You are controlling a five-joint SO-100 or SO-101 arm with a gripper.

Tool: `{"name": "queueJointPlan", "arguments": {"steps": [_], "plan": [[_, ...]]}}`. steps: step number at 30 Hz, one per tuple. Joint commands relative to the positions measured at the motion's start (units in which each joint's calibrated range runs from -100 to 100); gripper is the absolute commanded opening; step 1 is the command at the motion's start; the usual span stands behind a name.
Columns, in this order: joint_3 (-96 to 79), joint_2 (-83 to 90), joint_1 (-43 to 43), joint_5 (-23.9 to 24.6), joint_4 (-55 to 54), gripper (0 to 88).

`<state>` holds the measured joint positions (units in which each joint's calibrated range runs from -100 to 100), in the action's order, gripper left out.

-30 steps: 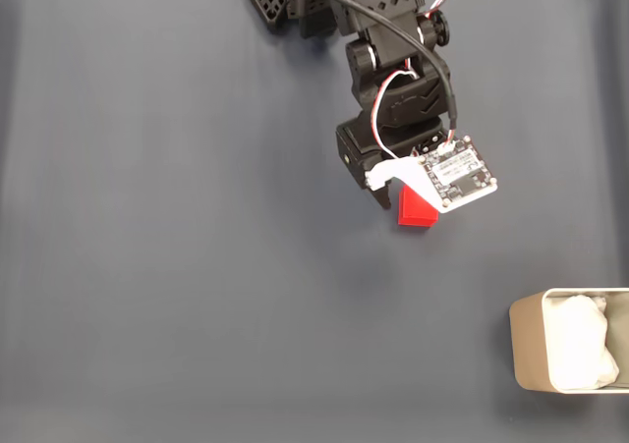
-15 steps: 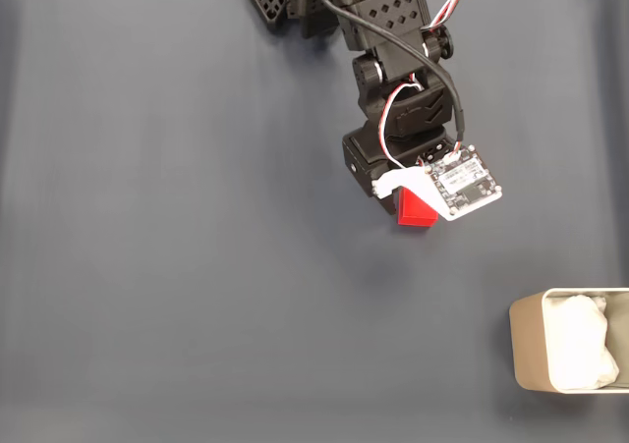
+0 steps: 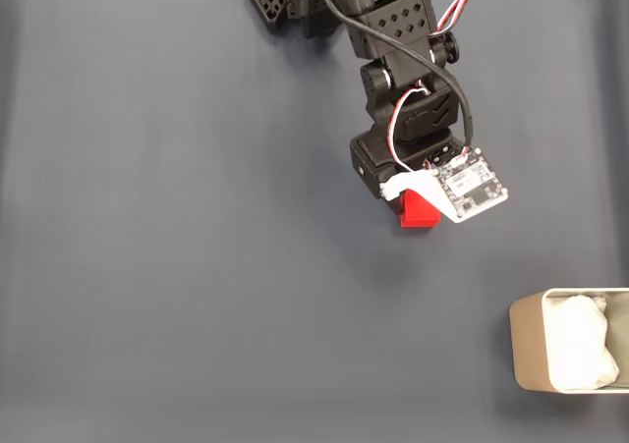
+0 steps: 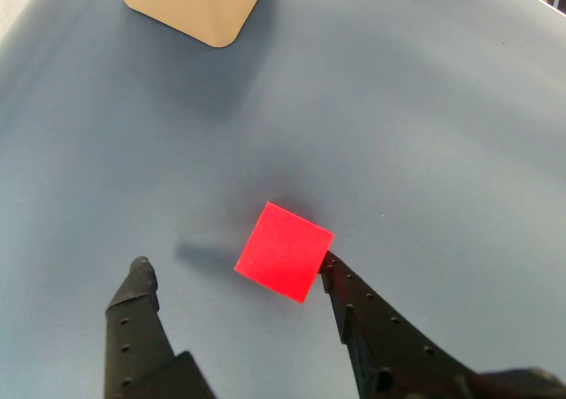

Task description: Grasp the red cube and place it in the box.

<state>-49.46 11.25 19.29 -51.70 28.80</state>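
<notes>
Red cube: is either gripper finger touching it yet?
Touching. In the wrist view the right finger tip meets the red cube at its corner; the left finger stands clear across bare mat.

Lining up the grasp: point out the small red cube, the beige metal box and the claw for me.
Small bright red cube [image 4: 284, 251], wrist view, middle of its top face.
Beige metallic rounded-corner box [image 3: 523, 355], fixed view, left wall.
Black two-finger claw [image 4: 235, 269], wrist view, midway between the fingertips.
</notes>
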Motion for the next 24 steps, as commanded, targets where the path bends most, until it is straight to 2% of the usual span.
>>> {"name": "queueJointPlan", "arguments": {"steps": [1,24], "plan": [[0.2,-0.1,0.8,0.6,-1.3,41.1],[0.6,-0.2,1.6,-0.8,-4.7,41.1]]}}
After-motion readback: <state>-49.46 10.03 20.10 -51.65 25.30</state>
